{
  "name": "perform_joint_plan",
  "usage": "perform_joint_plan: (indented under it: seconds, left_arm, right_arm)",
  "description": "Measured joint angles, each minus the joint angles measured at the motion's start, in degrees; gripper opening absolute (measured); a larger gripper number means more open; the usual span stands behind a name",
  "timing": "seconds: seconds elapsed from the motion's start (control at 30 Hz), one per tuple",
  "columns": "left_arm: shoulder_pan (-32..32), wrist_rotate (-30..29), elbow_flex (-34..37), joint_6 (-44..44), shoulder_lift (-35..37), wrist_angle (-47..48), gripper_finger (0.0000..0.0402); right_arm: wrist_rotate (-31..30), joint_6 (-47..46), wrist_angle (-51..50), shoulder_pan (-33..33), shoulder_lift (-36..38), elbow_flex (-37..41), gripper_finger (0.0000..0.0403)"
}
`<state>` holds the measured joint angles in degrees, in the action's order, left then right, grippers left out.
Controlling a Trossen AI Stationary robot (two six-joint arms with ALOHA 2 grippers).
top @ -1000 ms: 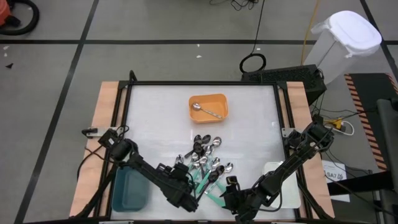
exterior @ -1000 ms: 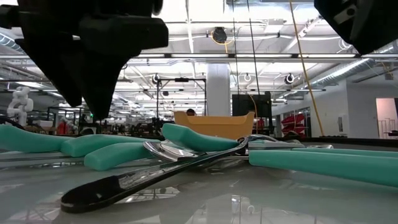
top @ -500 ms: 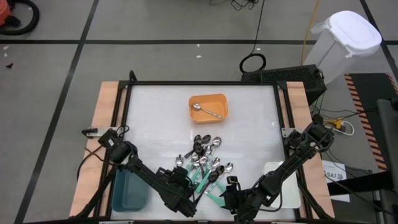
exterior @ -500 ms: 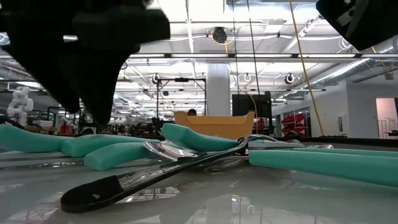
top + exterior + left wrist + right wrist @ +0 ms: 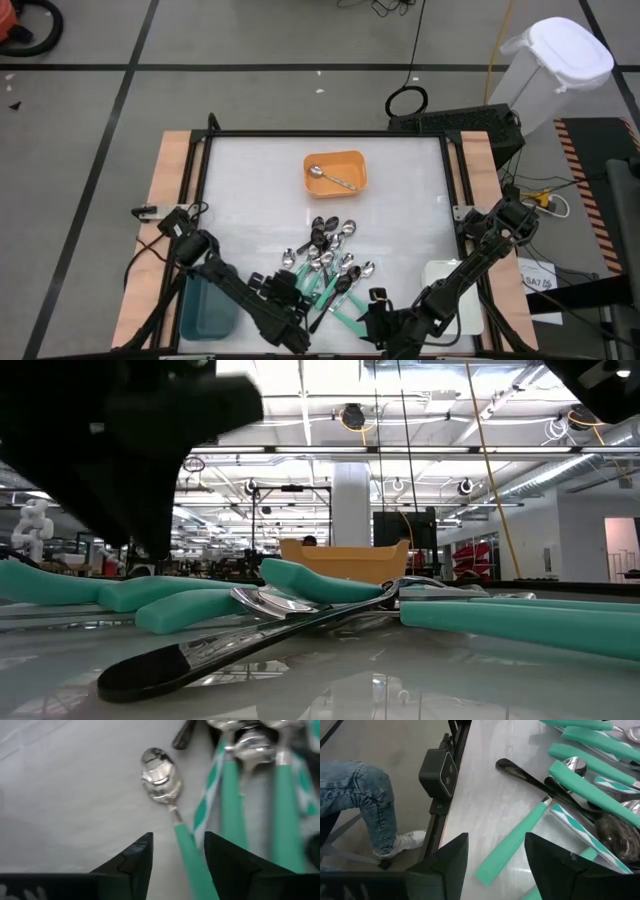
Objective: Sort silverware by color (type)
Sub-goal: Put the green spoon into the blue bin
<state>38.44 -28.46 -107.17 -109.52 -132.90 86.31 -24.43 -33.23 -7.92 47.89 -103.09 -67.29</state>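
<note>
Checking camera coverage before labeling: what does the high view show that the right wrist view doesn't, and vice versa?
Only the high view: the orange tray with one silver spoon in it, the teal tray, the white tray, both arms over the table's near edge, and the black spoons at the pile's far end.

Only the right wrist view: a person's jeans leg and white shoe beside the table, and a small black box on the table frame.

Both: the pile of teal-handled spoons and the white tabletop.
</note>
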Motion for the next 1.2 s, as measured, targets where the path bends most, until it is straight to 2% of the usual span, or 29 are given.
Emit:
perform_joint_plan:
  seconds: [0.23, 0.97, 1.2]
  left_arm:
    - [0.0, 1.1, 2.1, 2.4, 0.0, -8.5, 0.0163]
    - [-0.7, 1.6, 2.2, 2.5, 0.0, -6.6, 0.0163]
    - [-1.4, 2.6, 9.0, 0.6, 0.6, -10.3, 0.0163]
  right_arm:
    - [-1.4, -0.6, 0.0, 1.0, 0.0, 0.0, 0.0192]
    - [-2.6, -1.3, 0.0, 1.4, 0.0, 0.0, 0.0192]
    - [-2.6, -1.3, 0.0, 1.4, 0.0, 0.0, 0.0192]
